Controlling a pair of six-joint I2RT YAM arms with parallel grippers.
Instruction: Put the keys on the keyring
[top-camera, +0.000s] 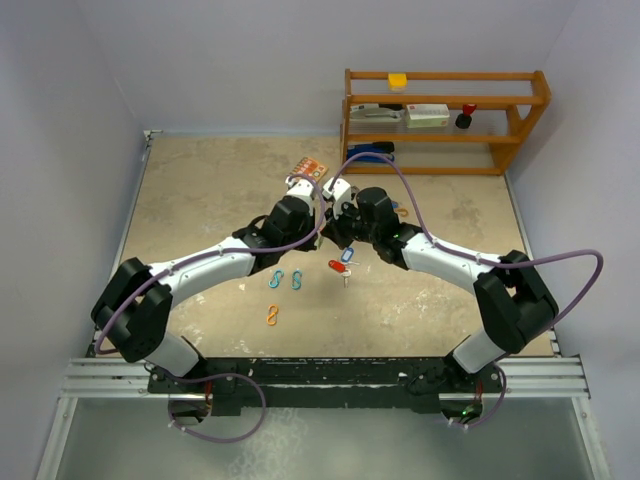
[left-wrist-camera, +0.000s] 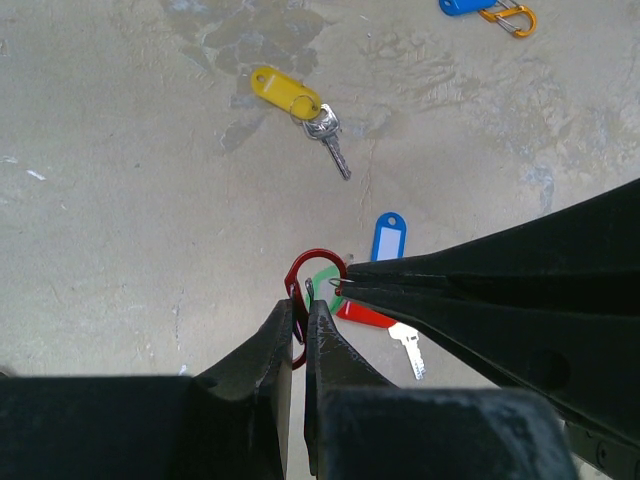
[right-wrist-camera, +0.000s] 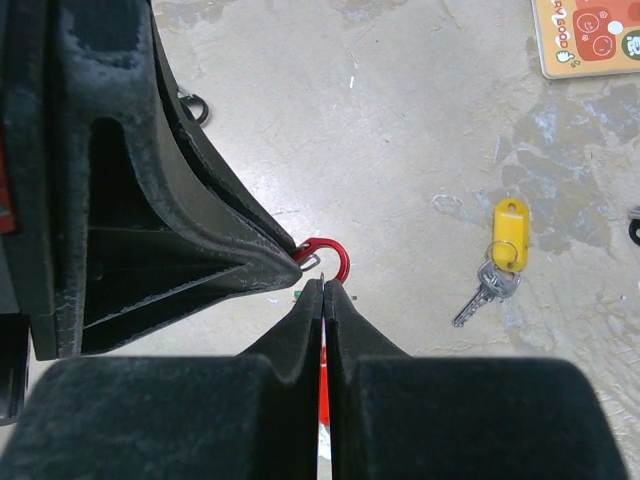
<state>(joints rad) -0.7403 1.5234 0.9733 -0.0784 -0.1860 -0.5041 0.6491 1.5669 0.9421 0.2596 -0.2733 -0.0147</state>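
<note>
- Where both arms meet mid-table, the left gripper (left-wrist-camera: 305, 310) is pinched closed on a red metal snap-hook keyring (left-wrist-camera: 318, 258).
- The closed right gripper (left-wrist-camera: 340, 287) grips a green-tagged silver key (left-wrist-camera: 322, 279) beside it.

Pale walls (top-camera: 250, 60), beige mottled tabletop (top-camera: 200, 190), wooden shelf rack (top-camera: 500, 76)

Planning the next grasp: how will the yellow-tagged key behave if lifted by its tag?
Probably dangles and swings: the yellow-tagged key joins its tag through a small ring. Likely light; lying flat, so awkward to pinch.
</note>
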